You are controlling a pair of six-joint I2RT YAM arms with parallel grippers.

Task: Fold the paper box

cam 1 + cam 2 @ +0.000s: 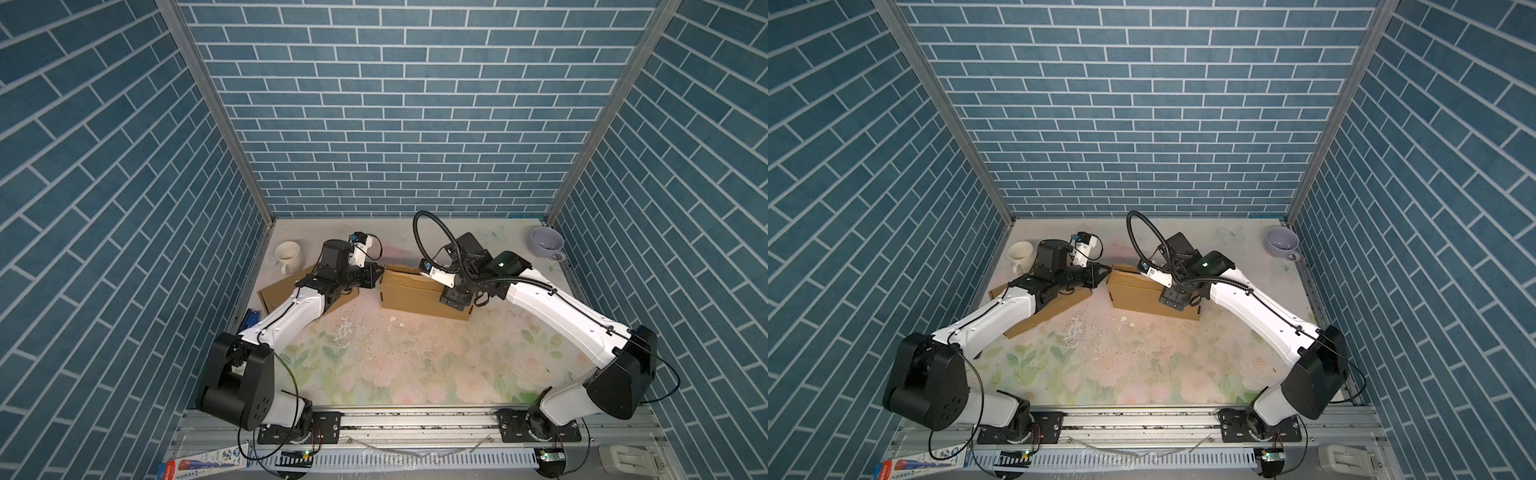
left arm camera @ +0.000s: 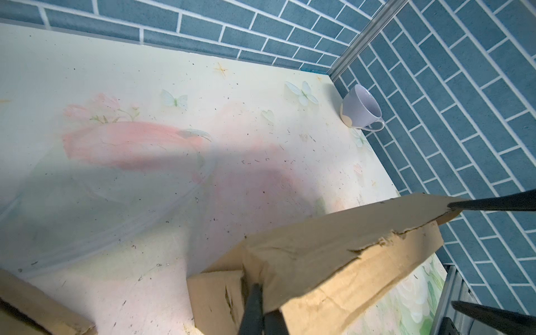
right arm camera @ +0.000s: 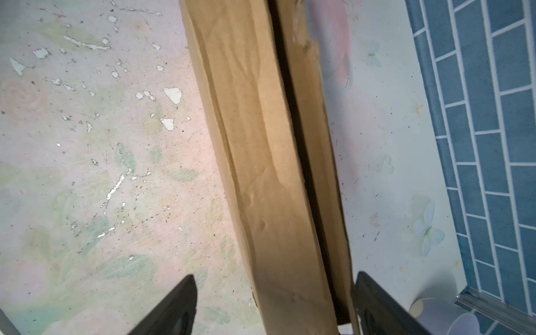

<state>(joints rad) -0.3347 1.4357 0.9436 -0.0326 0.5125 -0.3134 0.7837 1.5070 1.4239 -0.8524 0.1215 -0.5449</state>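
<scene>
Right wrist: R pincer [image 3: 275, 274] wide open astride paper box [image 3: 261, 145]; left wrist: L pincer [image 2: 261, 293] clamped on box corner.

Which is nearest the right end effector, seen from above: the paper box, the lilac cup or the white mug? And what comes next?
Measured from the right end effector in a top view:
1. the paper box, directly beneath it, mid-table.
2. the lilac cup, in the far right corner.
3. the white mug, at the far left.

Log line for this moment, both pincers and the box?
left pincer shut at brown cardboard box end | right pincer open astride box | top seam gapped
</scene>
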